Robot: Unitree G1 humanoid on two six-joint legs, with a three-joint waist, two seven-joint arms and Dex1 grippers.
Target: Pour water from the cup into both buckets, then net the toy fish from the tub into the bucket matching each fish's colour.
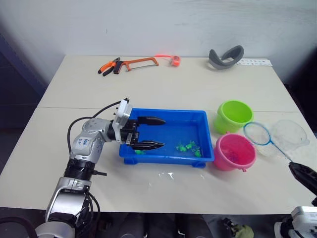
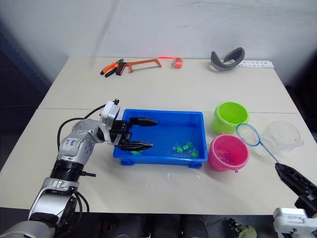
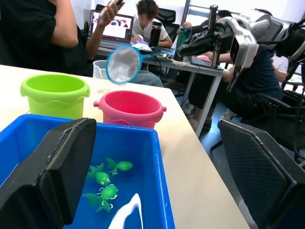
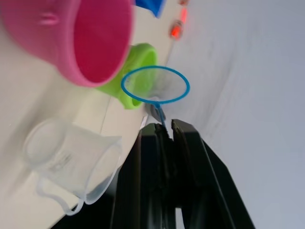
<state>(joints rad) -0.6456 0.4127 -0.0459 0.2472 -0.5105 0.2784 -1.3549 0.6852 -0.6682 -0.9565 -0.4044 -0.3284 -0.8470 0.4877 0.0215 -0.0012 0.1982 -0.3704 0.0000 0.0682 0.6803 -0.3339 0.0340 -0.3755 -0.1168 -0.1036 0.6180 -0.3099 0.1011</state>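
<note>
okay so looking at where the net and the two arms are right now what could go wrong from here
1. The right tool pinches only the end of the net's thin handle, so the hoop could twist or slip when it dips for fish.
2. The hoop hangs close to the pink bucket and clear cup; a swing toward the tub might knock either.
3. The left tool sits open over the tub's near end, so the net could collide with it while chasing the green fish.

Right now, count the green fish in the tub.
4 can be made out: three green fish clustered near the blue tub's pink-bucket end, one beneath the left gripper. More may be hidden under its jaws.
</note>
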